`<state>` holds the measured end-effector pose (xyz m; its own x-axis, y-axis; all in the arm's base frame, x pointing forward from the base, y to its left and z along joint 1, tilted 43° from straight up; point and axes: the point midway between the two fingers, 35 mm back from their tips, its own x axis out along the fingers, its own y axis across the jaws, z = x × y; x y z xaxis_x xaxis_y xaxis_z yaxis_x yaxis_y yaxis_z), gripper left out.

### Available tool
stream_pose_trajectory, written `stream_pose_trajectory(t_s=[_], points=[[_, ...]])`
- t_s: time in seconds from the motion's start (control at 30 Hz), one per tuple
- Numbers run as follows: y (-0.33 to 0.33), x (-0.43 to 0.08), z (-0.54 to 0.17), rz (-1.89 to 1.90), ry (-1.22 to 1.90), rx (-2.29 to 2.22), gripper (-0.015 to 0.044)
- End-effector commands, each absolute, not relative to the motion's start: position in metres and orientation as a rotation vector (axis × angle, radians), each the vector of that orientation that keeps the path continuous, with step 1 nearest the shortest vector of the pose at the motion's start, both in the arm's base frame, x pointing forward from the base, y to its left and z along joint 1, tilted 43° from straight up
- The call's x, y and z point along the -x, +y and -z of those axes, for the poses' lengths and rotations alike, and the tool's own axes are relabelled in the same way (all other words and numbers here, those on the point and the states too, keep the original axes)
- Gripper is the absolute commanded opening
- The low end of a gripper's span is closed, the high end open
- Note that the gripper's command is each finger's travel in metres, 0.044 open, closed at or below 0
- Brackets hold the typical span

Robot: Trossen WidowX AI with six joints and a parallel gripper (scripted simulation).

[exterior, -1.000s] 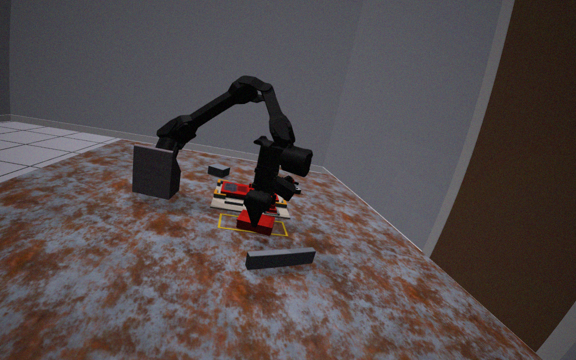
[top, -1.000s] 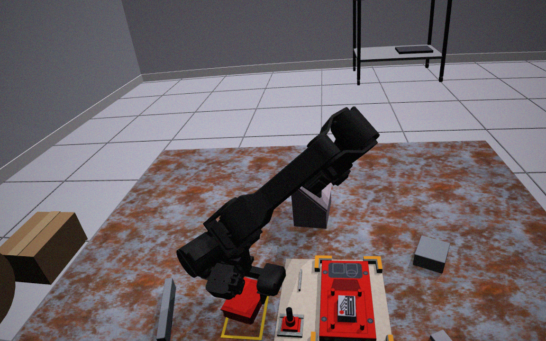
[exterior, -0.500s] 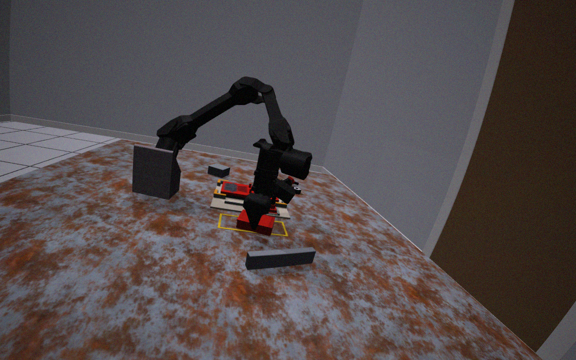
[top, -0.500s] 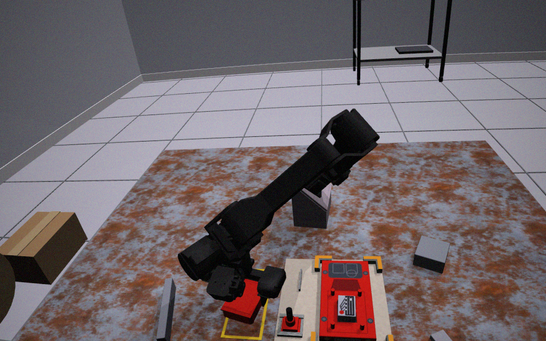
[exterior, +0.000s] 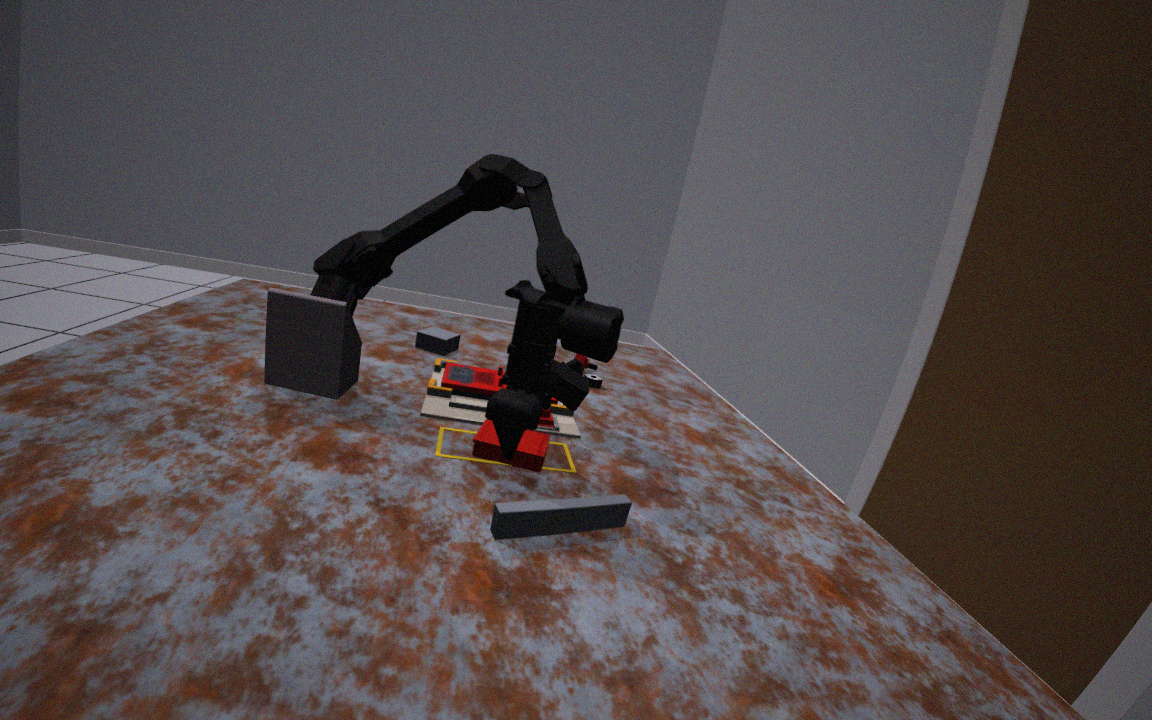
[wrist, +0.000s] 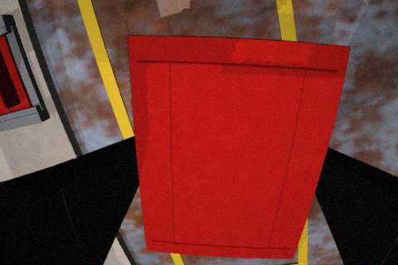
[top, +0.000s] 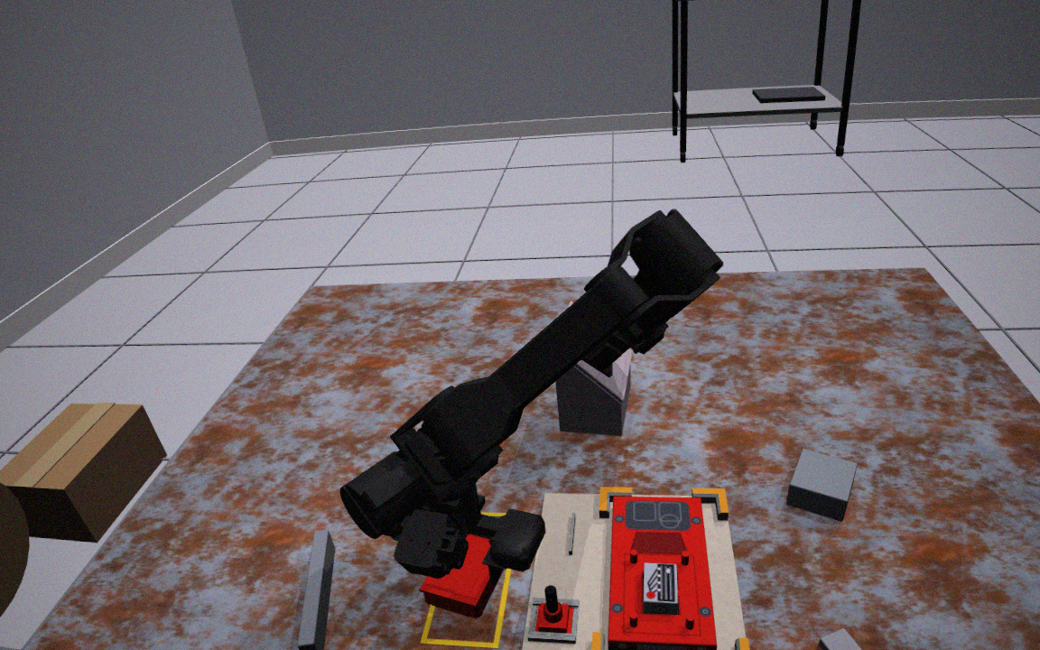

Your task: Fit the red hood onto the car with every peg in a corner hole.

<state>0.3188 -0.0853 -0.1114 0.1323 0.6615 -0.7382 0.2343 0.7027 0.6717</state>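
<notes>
The red hood (top: 459, 594) (exterior: 488, 442) (wrist: 232, 99) lies roof up, slightly askew to a yellow outline. My gripper (top: 471, 559) (exterior: 514, 444) (wrist: 228, 149) points down over it, with one finger against each long side. The fingertips are hidden below the roof edges in the wrist view; the gripper is shut on the hood. The red chassis (top: 698, 565) (exterior: 464, 379) sits in the jig beside it. The engine block (top: 660, 594) is on its deck with four pegs around it, in the top view.
The yellow outline (top: 459, 644) (exterior: 439, 443) (wrist: 109, 75) is taped on the table. A red knob part (top: 552, 620) stands on the pale jig board (top: 553, 525), between hood and chassis. A grey bar (top: 316, 589) (exterior: 562, 517) lies on the hood's other side. A grey block (top: 822, 477) (exterior: 437, 342) lies beyond the chassis.
</notes>
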Motion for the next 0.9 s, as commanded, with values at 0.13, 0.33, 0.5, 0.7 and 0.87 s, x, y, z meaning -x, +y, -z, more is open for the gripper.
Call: stream_pose_trajectory(t_s=[0.13,0.33,0.5,0.7,0.87], points=[[-0.085,-0.319,0.111,-0.363,1.442,-0.791,0.0282],[-0.087,-0.318,0.11,-0.361,1.442,-0.792,0.0144],[-0.093,-0.317,0.104,-0.361,1.442,-0.791,0.0012],[-0.101,-0.316,0.094,-0.36,1.443,-0.791,0.0],[-0.111,-0.314,0.083,-0.36,1.443,-0.79,0.0]])
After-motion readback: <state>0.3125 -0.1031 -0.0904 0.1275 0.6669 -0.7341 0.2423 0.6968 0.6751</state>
